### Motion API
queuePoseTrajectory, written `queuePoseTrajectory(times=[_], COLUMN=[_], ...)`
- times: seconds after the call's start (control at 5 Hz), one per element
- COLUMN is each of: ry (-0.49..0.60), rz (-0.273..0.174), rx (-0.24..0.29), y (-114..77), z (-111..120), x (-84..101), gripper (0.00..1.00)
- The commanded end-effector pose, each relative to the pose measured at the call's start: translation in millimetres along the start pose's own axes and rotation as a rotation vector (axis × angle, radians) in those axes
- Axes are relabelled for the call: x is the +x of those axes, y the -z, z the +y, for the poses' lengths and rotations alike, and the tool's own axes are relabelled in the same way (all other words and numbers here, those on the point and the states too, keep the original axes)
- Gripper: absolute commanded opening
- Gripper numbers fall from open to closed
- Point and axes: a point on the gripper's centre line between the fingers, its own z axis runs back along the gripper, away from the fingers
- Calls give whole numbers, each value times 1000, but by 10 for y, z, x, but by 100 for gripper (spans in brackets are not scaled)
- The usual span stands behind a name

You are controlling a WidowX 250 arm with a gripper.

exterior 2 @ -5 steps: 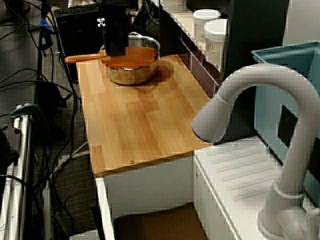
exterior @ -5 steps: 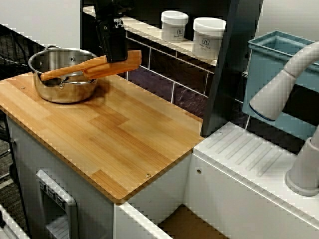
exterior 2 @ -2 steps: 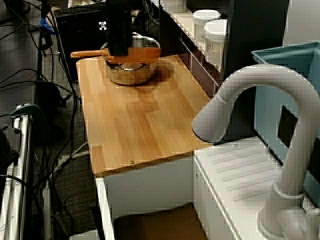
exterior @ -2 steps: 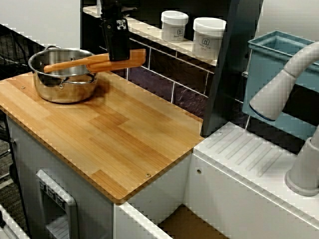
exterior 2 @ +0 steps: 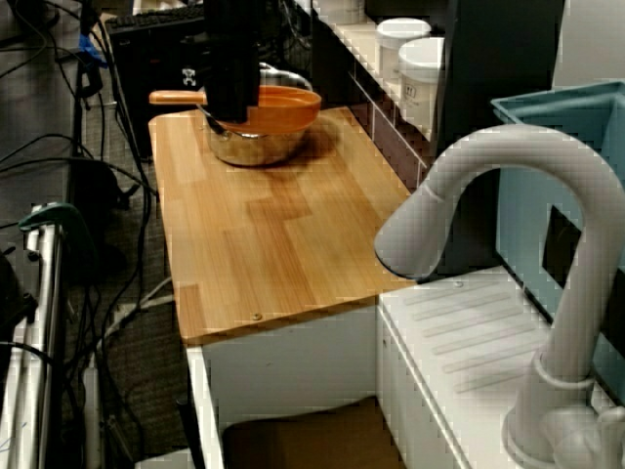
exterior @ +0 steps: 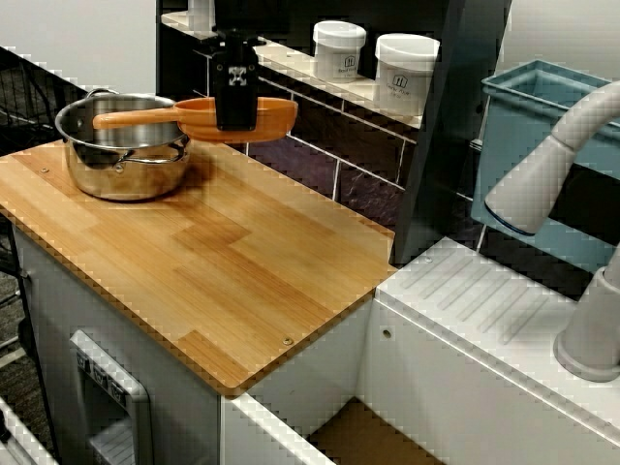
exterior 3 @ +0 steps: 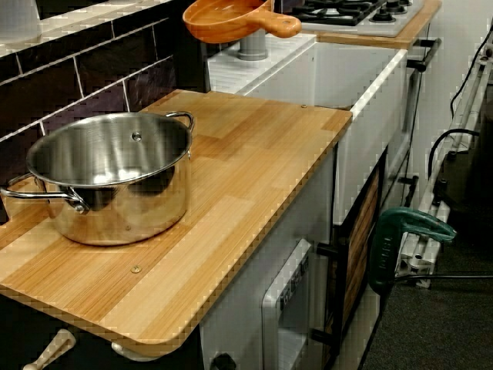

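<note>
The orange pan (exterior: 271, 116) hangs in the air at the far left of the wooden countertop (exterior: 242, 271). It lies level with its deep bowl facing up, the bowl to the right and the long handle reaching left across the top of the steel pot (exterior: 121, 160). The gripper (exterior: 235, 116) comes straight down on it and is clamped on the side wall of the bowl. A grip there probably explains why the pan sits flat rather than tipping either way. The pan touches neither pot nor counter. In the side view from the sink end its bowl (exterior 2: 283, 103) seems to overlap the pot's rim, but how far it truly stands over the pot cannot be told. The pot sits near the left end of the board, close to the far-left corner. Behind the pan the dark tiled wall (exterior: 310, 145) and its ledge with two white jars (exterior: 339, 48) stand close, so room on the far side is tight. To the near and right, the counter stretches to its edge. Past that edge lie the white drainboard (exterior: 484, 300), the faucet (exterior: 552, 165) and a blue bin (exterior: 523, 126), well apart from the gripper.
</note>
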Motion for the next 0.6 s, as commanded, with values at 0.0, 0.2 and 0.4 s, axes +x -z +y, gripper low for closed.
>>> queuePoseTrajectory(times=[0.0,0.2,0.4], ry=[197,314,360], rz=[12,56,96], rx=[121,191,257], y=[-74,-7,78], z=[40,62,94], x=[-110,-131,-154], gripper=[0,0,0])
